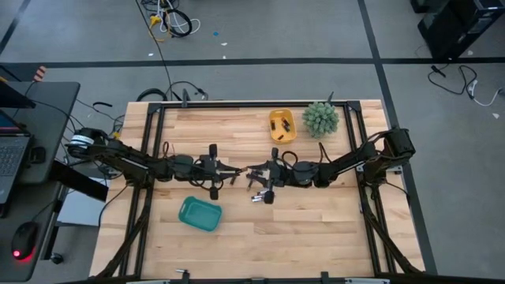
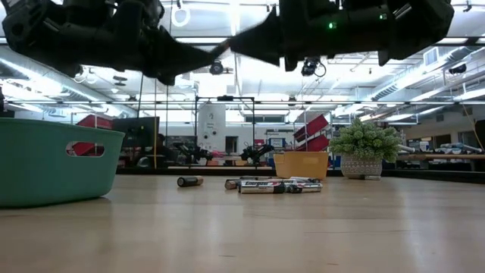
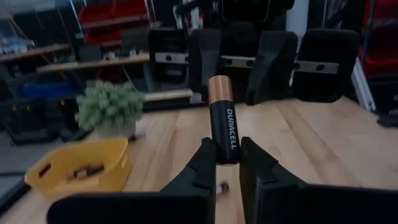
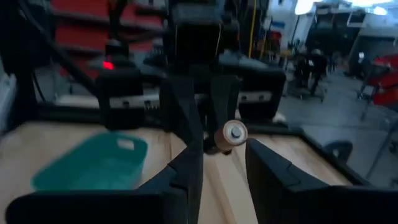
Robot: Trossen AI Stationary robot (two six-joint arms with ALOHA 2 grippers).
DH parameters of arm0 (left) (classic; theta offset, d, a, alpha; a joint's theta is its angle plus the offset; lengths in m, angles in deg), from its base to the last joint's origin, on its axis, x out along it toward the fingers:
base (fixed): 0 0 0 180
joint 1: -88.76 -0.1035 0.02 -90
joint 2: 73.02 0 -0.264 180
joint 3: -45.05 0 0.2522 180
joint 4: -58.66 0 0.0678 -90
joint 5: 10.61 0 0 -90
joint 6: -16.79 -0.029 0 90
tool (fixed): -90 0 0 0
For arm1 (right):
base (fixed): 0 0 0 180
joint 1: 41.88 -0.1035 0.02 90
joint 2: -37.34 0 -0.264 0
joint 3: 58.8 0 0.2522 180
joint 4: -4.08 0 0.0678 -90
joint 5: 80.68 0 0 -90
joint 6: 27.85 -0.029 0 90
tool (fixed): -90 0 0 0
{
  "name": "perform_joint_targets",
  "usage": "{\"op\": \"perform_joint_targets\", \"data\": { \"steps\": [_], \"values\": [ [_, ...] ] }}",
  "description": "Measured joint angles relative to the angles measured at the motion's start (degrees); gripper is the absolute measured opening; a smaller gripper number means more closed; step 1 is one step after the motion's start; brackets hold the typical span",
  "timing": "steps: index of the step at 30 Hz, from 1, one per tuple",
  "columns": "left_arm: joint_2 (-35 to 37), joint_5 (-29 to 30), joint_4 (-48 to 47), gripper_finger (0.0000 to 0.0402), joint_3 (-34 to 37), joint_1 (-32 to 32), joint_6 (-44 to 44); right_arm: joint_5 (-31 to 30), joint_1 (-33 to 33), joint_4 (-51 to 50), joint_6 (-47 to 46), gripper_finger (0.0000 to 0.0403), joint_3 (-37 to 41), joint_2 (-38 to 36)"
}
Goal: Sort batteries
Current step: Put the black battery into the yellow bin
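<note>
Your left gripper [image 3: 227, 163] is clamped on one Duracell battery [image 3: 222, 118] above mid-table; your right gripper [image 4: 224, 163], fingers apart, faces its tip. Several batteries [image 2: 273, 184] lie below; two trays.

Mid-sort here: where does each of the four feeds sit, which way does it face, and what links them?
High: overhead, straight down; both arms, teal tray, yellow tray, plant.
Low: table level, facing the room; arms overhead, loose batteries.
Left wrist: looks past the left claw, shut on a Duracell battery, toward the yellow tray.
Right wrist: looks past the right claw, open, toward the left arm.
Shared: the Duracell battery shows in both wrist views.
</note>
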Motion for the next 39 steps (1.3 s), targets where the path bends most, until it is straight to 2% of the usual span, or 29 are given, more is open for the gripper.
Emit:
{"op": "perform_joint_targets", "data": {
  "steps": [10, 17, 20, 25, 30, 35, 39],
  "values": [
    [0.0, -0.5, 6.52, 0.0026, -0.02, 0.04, -1.4, 0.82, 0.15, 7.06, 0.19, 0.0145, -0.13, -0.01],
    [-0.06, -1.14, 10.06, 0.0026, -0.78, 0.04, -4.28, 3.09, 0.87, 6.46, 0.11, 0.0145, -4.48, 0.14],
    [-0.33, -4.88, 9.7, 0.0026, -2.13, 0.04, -4.45, 3.33, 1.4, 6.39, -0.91, 0.0145, -5.52, 0.14],
    [-0.91, -6.04, 9.79, 0.0026, -4.37, 0.02, -5.21, 4.59, 1.64, 6.31, -1.01, 0.0144, -6.05, 0.14],
    [-0.94, -6.02, 9.46, 0.0031, -4.63, 0.0, -6.18, 4.9, 1.63, 6.17, -0.66, 0.0109, -6.05, 0.16],
    [-0.92, -3.79, 8.31, 0.0065, -4.66, 0.04, -5.47, 5.41, 1.64, 5.74, -0.35, 0.0037, -6.05, 0.18],
    [-0.94, -2.18, 6.17, 0.0102, -4.66, 0.04, -4.65, 4.61, 1.64, 5.64, 0.26, 0.0034, -6.05, 0.23]
  ]
}}
